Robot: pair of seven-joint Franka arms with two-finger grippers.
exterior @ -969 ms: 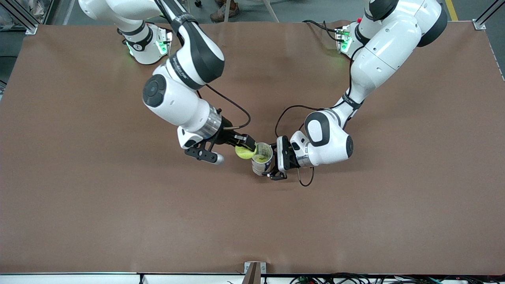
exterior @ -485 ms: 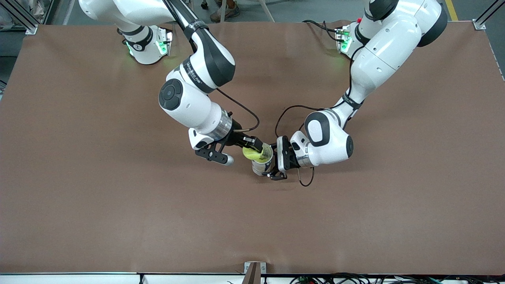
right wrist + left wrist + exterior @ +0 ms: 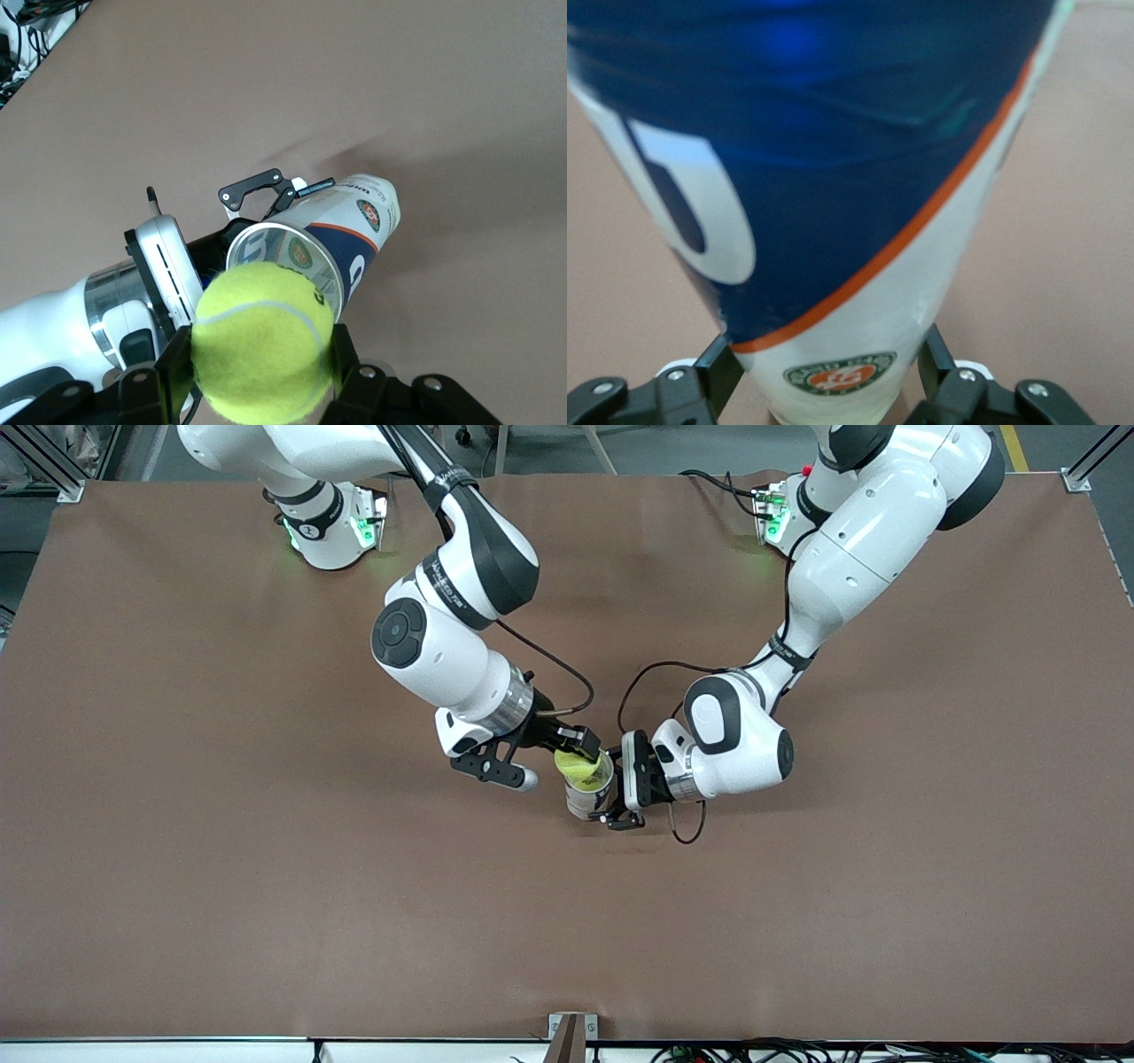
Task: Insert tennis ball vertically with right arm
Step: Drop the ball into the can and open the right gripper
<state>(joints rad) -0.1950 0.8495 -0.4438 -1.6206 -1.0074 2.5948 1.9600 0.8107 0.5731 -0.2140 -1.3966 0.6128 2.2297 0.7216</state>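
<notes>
A clear tennis ball can (image 3: 588,788) with a blue, white and orange label stands upright near the table's middle. My left gripper (image 3: 611,793) is shut on the can's side; the can fills the left wrist view (image 3: 833,177). My right gripper (image 3: 580,757) is shut on a yellow-green tennis ball (image 3: 578,771) and holds it right over the can's open mouth. In the right wrist view the ball (image 3: 261,354) sits between the fingers (image 3: 341,354), with the can's rim (image 3: 283,257) just past it and the left gripper's black fingers (image 3: 257,186) at the can.
The brown table surface (image 3: 266,868) is bare around the can. Both arm bases (image 3: 328,522) stand at the table's edge farthest from the front camera. The left arm's black cable (image 3: 647,682) loops over the table by its wrist.
My right gripper has carried the ball sideways toward the left arm's end, from beside the can to over its open mouth. The left gripper and can have not moved.
</notes>
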